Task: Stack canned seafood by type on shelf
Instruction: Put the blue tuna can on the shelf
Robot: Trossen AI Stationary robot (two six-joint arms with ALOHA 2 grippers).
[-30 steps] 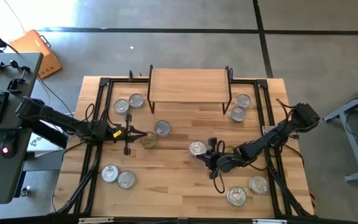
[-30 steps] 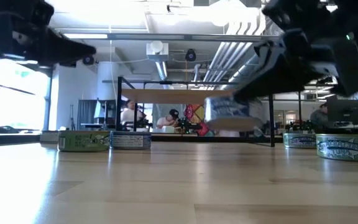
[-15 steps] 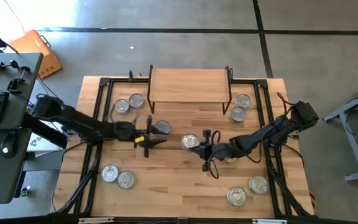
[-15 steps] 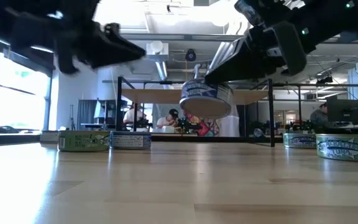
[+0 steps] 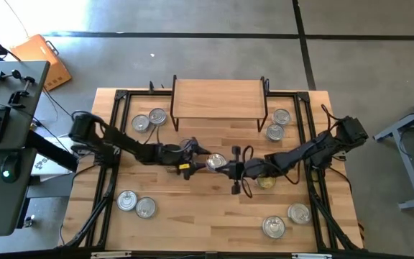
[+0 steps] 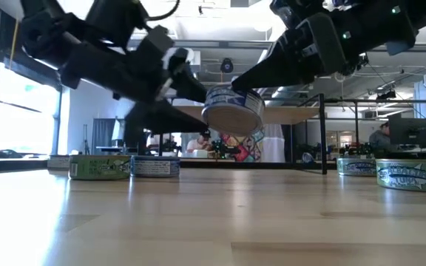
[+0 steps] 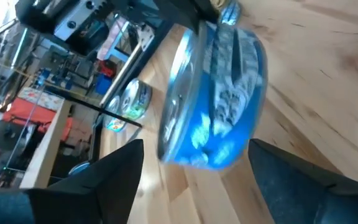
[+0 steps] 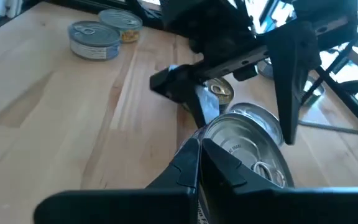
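Note:
A silver-lidded tin of canned seafood with a blue side label [image 5: 216, 162] [image 6: 233, 111] hangs above the middle of the table. My right gripper [image 5: 228, 167] [image 8: 199, 155] is shut on it from the right. My left gripper [image 5: 200, 160] [image 7: 196, 146] is open, one finger on each side of the same tin [image 7: 213, 106], with gaps showing. A gold-lidded tin [image 8: 219, 90] lies on the table under my left gripper. The shelf [image 5: 218, 99] stands at the far middle with nothing on its top. My right gripper pinches the tin at the rim [image 8: 209, 134] on the side nearest that arm. Its fingers slant down from the table's right side. The tin hangs clear of the table, lid up and tilted.
Pairs of tins stand at the far left [image 5: 149, 119], near left [image 5: 135, 204], far right [image 5: 277, 124] and near right [image 5: 286, 220]. One more [image 5: 189, 147] sits beside my left arm. Black frame rails [image 5: 113, 144] run along the table's sides.
My right gripper has carried the tin toward the table's left and a little upward, keeping hold. My left gripper has travelled toward the table's right edge to that tin and has opened, so that its fingers now stand on either side of it.

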